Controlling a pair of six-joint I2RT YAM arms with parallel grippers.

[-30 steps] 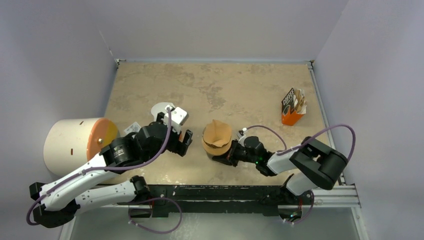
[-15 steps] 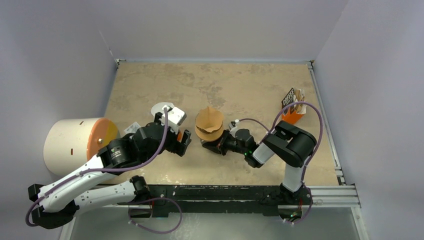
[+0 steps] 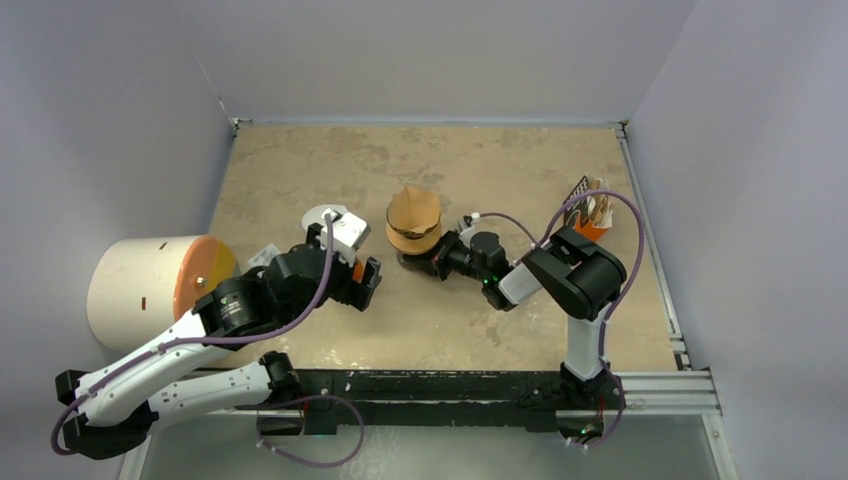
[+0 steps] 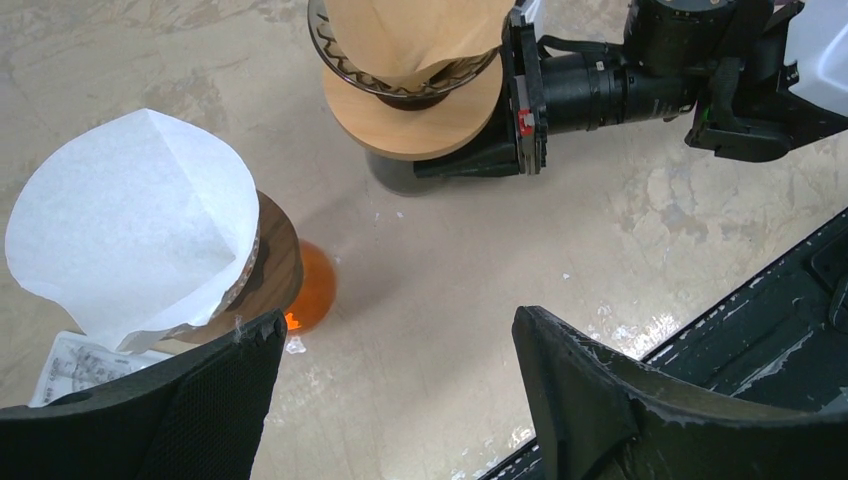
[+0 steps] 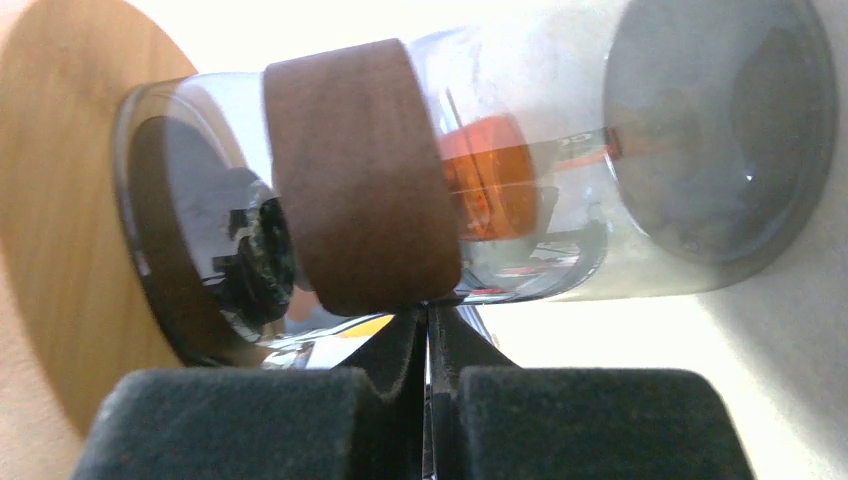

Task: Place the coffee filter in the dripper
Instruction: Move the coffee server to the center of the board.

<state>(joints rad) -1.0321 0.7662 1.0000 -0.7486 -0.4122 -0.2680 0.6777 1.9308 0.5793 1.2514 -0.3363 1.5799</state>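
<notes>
The tan coffee filter (image 3: 413, 208) sits in the mouth of the glass dripper (image 4: 345, 65), whose pale wooden disc (image 4: 420, 125) rests on a smoky-grey glass cup (image 5: 640, 150). My right gripper (image 3: 438, 258) is shut, and its tips (image 5: 430, 312) press against the brown band (image 5: 360, 170) round that cup with nothing between them. In the left wrist view the filter (image 4: 400, 35) fills the dripper and the right gripper (image 4: 520, 100) lies against the cup's side. My left gripper (image 3: 366, 282) hangs open over bare table (image 4: 398, 320), to the near left of the cup.
A second dripper with a white paper filter (image 4: 130, 230) stands on an orange glass vessel (image 4: 315, 285) by my left gripper. A big white cylinder with an orange end (image 3: 150, 285) lies at the left edge. A black-and-orange coffee packet (image 3: 578, 195) stands far right.
My right arm has slid the cup, with dripper and tan filter on it, away from the near edge and to the left. The left gripper has hardly moved.
</notes>
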